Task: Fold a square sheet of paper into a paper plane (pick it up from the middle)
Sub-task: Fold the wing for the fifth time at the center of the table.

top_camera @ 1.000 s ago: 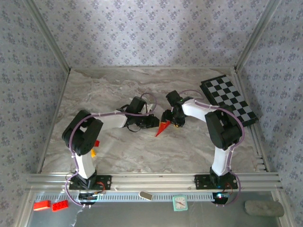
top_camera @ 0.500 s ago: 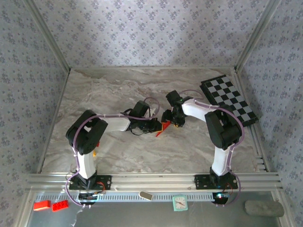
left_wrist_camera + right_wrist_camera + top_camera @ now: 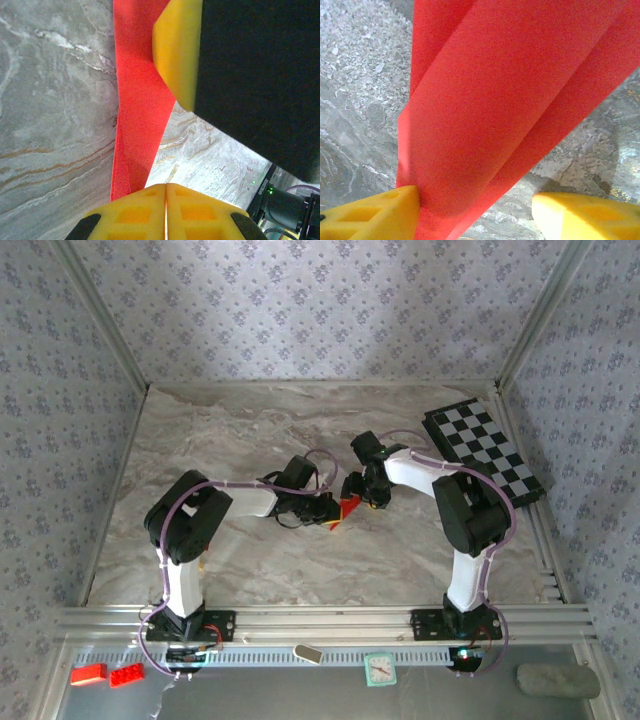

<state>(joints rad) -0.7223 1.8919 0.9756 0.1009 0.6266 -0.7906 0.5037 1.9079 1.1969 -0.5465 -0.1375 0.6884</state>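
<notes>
1. Crushing is the likeliest fault. The right tool (image 3: 475,212) stands open astride the folded red paper (image 3: 347,508). One pad (image 3: 375,215) touches the paper and the other (image 3: 585,217) is apart from it. The layers look puffed rather than creased flat, so closing here could set a crooked crease.
2. A slip or tear could follow. The left tool (image 3: 166,192) is shut, pad against pad. The paper's narrow end runs to its pads at their 10 o'clock, but no red shows in the seam. I cannot tell whether it has the paper nipped. If it has only an edge, a pull would free or rip it.
3. The two tools could knock together. In the left wrist view a yellow finger of the right tool (image 3: 175,55) presses the paper near the left tool, so either arm's swing could hit the other and twist the wedge.
4. From above, the paper sits mid-surface (image 3: 250,430), its point aimed at 7 o'clock. The left tool is at the paper's 9 o'clock, touching or just beside it. The right tool is at its 1 to 2 o'clock, over the wide end.
</notes>
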